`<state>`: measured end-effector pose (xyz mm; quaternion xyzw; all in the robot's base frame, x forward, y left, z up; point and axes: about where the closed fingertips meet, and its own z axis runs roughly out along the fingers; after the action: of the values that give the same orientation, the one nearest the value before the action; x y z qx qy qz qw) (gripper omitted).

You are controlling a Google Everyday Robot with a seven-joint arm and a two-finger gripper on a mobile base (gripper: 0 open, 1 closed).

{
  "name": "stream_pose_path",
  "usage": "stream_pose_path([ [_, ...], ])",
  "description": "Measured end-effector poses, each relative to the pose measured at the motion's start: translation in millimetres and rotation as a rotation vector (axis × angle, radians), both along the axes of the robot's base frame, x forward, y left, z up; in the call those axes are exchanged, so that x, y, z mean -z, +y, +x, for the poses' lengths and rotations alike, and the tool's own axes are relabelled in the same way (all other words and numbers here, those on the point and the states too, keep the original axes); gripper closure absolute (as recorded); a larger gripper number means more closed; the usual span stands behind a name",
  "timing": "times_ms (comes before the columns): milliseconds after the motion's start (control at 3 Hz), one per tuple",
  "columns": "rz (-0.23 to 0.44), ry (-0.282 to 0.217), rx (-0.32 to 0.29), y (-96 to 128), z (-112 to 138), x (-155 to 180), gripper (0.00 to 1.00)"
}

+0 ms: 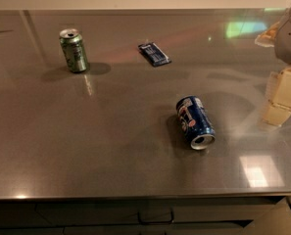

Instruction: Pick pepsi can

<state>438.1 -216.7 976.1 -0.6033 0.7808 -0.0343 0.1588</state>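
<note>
**Operator:** Report the location of the target item.

**Technician:** The dark blue aluminium pepsi can [195,122], with a red-white-blue logo and silver ends, lies on its side on the grey, glossy metal countertop [110,146], right of centre. One silver end faces the near edge and the other points toward the far wall. It is in contact with the countertop only.

**Operator:** Report the gripper.

**Technician:** The cream-coloured, blocky gripper [281,99] is at the right edge of the view, over the countertop. It is to the right of the pepsi can and apart from it. Part of it is cut off by the frame edge. Whether it is spread or pressed together cannot be determined from this view.

**Operator:** List the remaining items.

**Technician:** A green aluminium drink can [74,50] stands upright at the far left with its opening on top, well apart from the pepsi can. A flat, dark blue snack packet [154,54] lies toward the far side near the centre, apart from both cans. Dark cabinet fronts [86,219] run below the near edge of the countertop.
</note>
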Motion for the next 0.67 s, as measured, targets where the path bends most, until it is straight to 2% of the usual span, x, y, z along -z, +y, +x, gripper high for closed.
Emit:
stream_pose_path([
  [333, 0.000, 0.000, 0.000, 0.0, 0.0, -0.1, 0.00],
  [667, -0.006, 0.016, 0.042, 2.0, 3.6, -3.1, 0.00],
])
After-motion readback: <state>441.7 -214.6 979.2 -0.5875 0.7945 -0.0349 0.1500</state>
